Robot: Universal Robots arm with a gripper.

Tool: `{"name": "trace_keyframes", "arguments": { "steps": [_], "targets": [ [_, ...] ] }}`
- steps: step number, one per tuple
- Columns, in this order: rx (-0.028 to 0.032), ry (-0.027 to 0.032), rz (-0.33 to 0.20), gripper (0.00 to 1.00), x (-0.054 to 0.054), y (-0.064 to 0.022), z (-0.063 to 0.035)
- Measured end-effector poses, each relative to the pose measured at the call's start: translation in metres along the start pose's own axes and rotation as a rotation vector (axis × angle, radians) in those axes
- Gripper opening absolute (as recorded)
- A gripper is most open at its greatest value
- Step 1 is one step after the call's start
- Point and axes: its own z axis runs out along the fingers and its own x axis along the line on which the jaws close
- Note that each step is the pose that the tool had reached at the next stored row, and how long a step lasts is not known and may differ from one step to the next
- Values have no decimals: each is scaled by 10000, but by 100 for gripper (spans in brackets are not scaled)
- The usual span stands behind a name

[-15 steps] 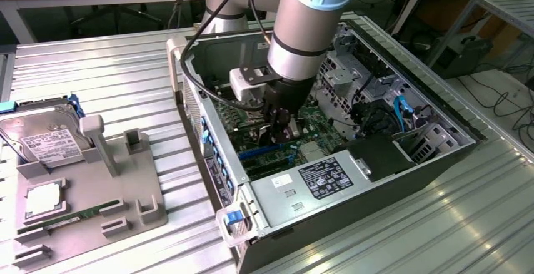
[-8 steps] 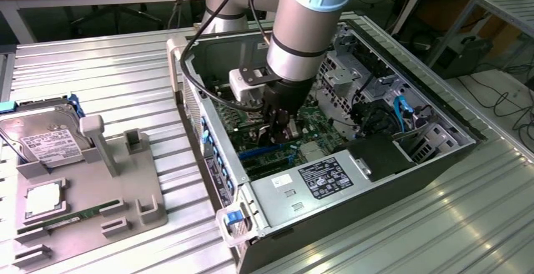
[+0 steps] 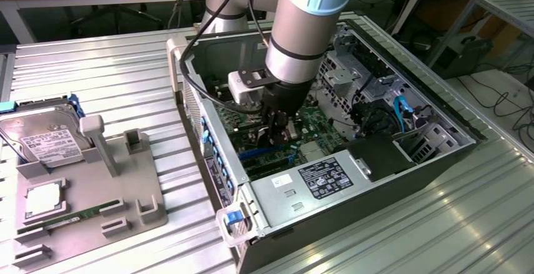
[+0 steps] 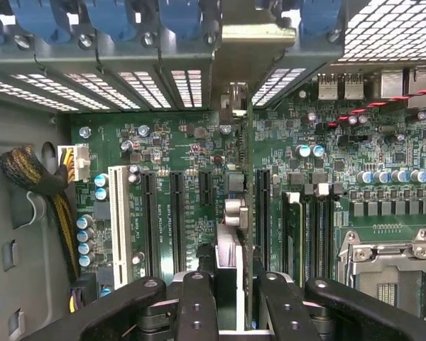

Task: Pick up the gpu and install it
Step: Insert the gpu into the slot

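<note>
The bench (image 3: 109,67) shows as ribbed bare metal with a dull sheen, and on it the open computer case (image 3: 276,202) is grey sheet metal, matt inside, with glossy blue plastic clips (image 4: 181,14) along its slot row. The arm (image 3: 304,20) gleams as smooth silvery metal above the matt black plastic hand (image 4: 229,298), which holds the gpu (image 4: 236,213), a thin card edge-on. Below lies the motherboard (image 4: 163,142), a satin green board with shiny metal capacitor tops, while the grey tray (image 3: 92,205) looks like matt plastic.
</note>
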Motion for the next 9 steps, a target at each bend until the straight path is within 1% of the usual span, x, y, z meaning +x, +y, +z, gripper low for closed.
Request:
{"name": "trace_keyframes", "arguments": {
  "steps": [4,9],
  "targets": [
    [1,-2,-2,28,-2,-1,21],
    [0,-4,-1,28,-4,-2,88]
  ]
}}
